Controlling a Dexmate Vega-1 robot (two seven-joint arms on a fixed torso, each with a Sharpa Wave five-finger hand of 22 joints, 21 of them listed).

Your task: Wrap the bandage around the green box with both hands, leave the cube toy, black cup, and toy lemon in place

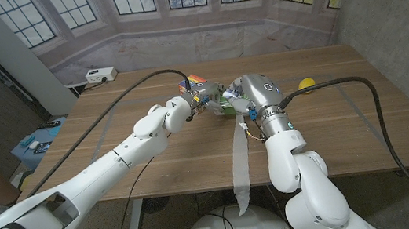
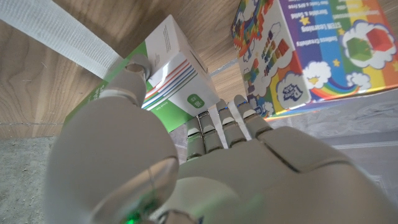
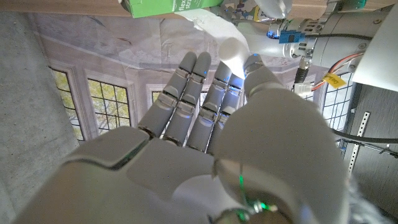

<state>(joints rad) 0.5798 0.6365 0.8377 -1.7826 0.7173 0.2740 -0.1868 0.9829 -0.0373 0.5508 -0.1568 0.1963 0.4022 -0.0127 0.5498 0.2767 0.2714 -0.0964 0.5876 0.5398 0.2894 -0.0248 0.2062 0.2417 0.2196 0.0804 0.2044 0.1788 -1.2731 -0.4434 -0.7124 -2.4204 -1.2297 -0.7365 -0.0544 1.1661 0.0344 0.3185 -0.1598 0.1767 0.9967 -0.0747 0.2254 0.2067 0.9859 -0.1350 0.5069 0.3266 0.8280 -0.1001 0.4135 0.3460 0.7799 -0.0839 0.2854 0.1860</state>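
The head view looks down from above over the table [image 1: 155, 156], both arms meeting at the green box [image 1: 223, 104]. The left wrist view sits very close behind its hand, facing that box [image 2: 168, 74]. The right wrist view, turned over, shares the box [image 3: 168, 6].

Left hand [image 1: 196, 102] and right hand [image 1: 240, 94] close together

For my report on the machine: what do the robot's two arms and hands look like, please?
Both arms are glossy white with rounded shells. A black cable runs along each. The left hand and right hand are light grey with segmented fingers; the right wrist has a metal ring and coloured wires.
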